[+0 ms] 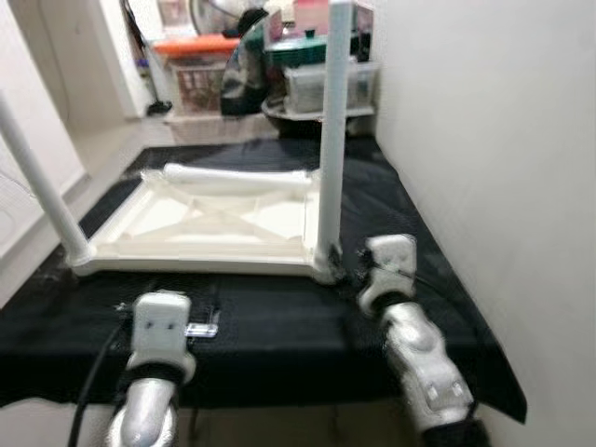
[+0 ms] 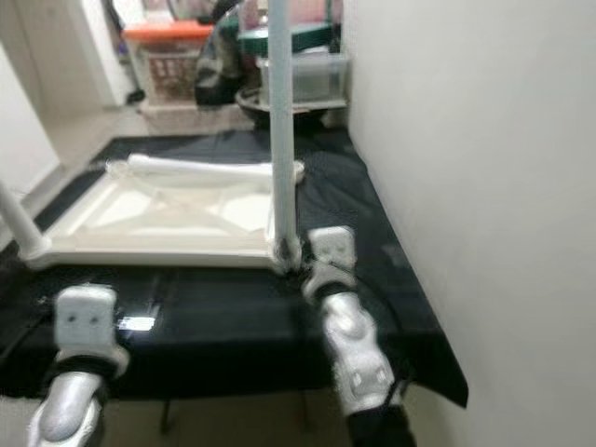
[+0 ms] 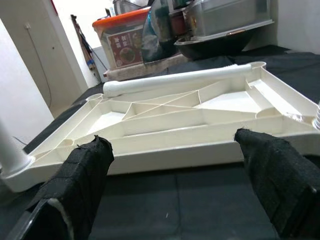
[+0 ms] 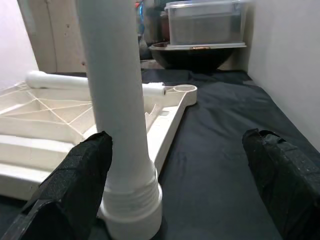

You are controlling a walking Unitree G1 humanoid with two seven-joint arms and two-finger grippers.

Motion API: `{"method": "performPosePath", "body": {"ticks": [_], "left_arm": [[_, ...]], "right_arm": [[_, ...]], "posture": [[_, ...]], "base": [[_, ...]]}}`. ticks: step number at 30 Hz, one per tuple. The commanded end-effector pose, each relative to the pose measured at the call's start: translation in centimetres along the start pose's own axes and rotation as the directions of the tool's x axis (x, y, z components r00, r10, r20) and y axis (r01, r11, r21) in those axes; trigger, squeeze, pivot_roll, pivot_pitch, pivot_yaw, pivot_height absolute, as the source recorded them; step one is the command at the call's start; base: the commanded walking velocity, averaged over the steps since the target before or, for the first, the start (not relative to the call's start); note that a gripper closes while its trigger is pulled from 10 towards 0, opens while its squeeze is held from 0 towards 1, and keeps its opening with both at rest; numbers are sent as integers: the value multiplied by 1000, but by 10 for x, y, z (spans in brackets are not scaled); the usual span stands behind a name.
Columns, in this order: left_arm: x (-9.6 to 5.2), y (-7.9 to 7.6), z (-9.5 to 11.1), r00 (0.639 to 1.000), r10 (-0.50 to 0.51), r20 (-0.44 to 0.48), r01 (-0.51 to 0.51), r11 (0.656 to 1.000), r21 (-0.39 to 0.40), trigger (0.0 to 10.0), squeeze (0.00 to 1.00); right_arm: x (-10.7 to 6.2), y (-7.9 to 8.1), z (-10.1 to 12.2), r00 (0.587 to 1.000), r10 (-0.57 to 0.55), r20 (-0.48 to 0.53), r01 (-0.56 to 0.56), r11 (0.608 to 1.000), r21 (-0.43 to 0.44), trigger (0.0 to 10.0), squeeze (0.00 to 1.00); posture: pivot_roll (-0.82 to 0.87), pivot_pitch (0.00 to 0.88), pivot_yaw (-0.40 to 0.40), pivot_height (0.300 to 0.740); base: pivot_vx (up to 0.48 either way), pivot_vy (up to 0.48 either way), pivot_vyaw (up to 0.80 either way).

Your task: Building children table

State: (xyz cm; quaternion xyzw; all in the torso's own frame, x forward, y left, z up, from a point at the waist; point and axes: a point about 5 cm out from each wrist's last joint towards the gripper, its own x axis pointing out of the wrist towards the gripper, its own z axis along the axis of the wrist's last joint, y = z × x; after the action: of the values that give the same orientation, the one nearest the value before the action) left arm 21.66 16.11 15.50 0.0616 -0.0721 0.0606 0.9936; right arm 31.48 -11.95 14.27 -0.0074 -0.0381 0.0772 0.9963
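We had the white tabletop (image 1: pixel 200 228) lying upside down on the black cloth (image 1: pixel 279 326), ribs facing up. Two legs stood in its near corners: one upright leg (image 1: pixel 332 140) at about four o'clock of the top, and a second leg (image 1: pixel 42 191) leaning at about eight o'clock. A loose leg (image 1: pixel 237 177) lay along the far edge, at twelve o'clock, touching the rim.

Our right gripper (image 4: pixel 177 195) sat at the foot of the upright leg with its fingers spread wide; one finger (image 4: pixel 75 175) was just beside the threaded base, the other well apart (nothing was clamped). Our left gripper (image 3: pixel 175 185) hovered low in front of the near edge, fingers likewise apart and empty.

We judged the main risk to be the upright leg: if it was only partly screwed in, a sideways nudge from the near finger could tip it or cross the thread. The wall (image 1: pixel 484 140) stood close at three o'clock, so a wide swing of the right arm could strike it. The loose leg could also roll off the rim if the tabletop got bumped. The storage boxes (image 1: pixel 326 79) beyond were clear of us.
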Motion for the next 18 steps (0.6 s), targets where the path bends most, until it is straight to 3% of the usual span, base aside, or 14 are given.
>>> {"method": "performPosePath", "body": {"ticks": [1, 10, 11, 13, 14, 18], "left_arm": [[-1, 5, -3, 1000, 18, -19, -18, 1000, 18, 10000, 0], [-1, 6, -4, 1000, 17, -22, -17, 1000, 12, 10000, 0], [-1, 5, -5, 1000, 12, -24, -12, 1000, 6, 10000, 0], [-2, 4, -5, 1000, 9, -25, -9, 1000, 2, 10000, 0], [-3, 2, -5, 1000, 1, -26, -2, 1000, -1, 10000, 0], [-4, -1, -4, 1000, -13, -27, 13, 1000, -7, 10000, 0]], "right_arm": [[0, 8, 0, 1000, 21, -1, -21, 1000, 8, 10000, 0], [3, 3, -5, 999, 17, -35, -16, 999, 31, 10000, 0], [5, -2, -6, 999, 22, -40, -21, 999, 29, 10000, 631], [6, -5, -6, 999, 25, -42, -24, 999, 27, 10000, 631], [7, -9, -6, 999, 38, -37, -37, 999, 18, 10000, 1000], [9, -15, -5, 997, 60, -38, -60, 998, 1, 10000, 1000]], "posture": [[-5, 0, 5, 740], [-2, 0, 3, 740], [-4, 0, 3, 740], [-7, 0, 3, 740], [-10, 0, 3, 740], [-10, 12, 1, 740]], "base": [[0, 0, 0], [0, 0, 0], [0, 0, 0], [0, 0, 0], [0, 0, 0], [0, 0, 0]]}}
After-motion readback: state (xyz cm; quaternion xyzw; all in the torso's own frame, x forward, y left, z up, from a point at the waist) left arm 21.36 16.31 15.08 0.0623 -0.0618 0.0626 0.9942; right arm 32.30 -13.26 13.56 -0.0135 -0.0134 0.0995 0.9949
